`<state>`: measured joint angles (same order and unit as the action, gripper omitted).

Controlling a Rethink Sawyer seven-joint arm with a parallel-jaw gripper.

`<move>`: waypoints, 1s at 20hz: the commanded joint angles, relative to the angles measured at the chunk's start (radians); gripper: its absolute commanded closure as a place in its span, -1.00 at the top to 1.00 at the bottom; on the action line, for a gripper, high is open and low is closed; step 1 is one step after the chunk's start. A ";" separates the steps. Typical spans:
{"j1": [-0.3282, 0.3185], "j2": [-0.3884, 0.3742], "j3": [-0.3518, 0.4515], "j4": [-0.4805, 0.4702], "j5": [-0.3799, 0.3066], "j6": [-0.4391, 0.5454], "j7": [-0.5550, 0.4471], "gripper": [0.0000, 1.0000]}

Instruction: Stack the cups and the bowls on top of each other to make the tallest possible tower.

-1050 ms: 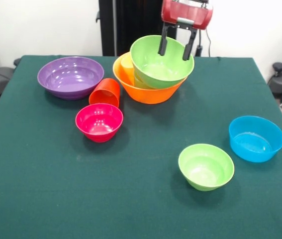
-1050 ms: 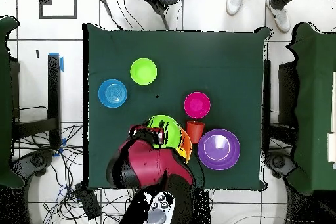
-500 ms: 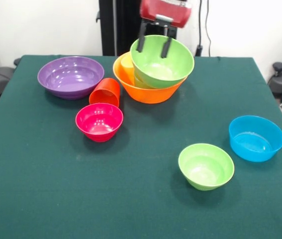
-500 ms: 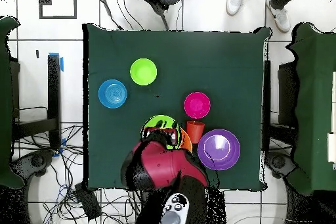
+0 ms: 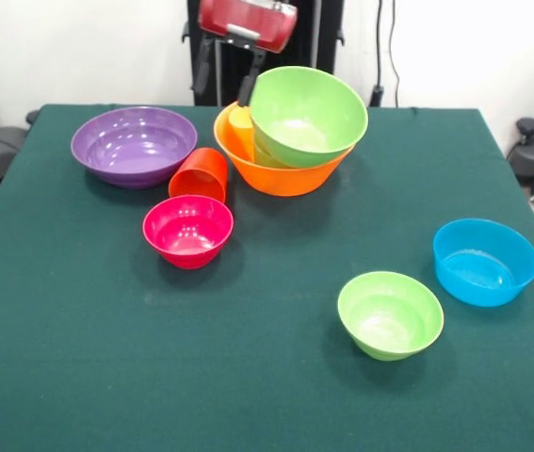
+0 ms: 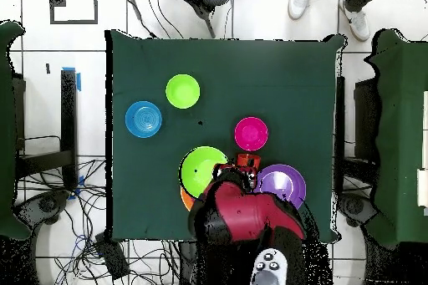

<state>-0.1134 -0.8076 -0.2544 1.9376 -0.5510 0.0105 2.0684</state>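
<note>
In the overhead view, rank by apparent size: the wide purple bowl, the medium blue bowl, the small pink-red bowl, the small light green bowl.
1. Wide purple glossy plastic bowl, largest though partly covered by the arm.
2. Medium blue glossy plastic bowl.
3. Small light green plastic bowl and small pink-red plastic bowl: these look alike, so no ranking between them.

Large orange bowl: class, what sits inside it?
Inside the large orange bowl, a tilted large light-green bowl rests on a yellow cup. Anything beneath them is hidden.
</note>
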 commanded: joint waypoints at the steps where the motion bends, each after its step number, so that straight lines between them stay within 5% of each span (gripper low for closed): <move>1: -0.068 -0.011 0.186 -0.009 -0.085 0.119 -0.097 1.00; 16: -0.084 0.004 0.257 0.012 -0.072 0.109 -0.041 1.00; 20: -0.252 -0.070 0.485 0.121 -0.119 0.110 -0.136 1.00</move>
<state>-0.2443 -0.8541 -0.0509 1.9545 -0.5781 0.0108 2.0684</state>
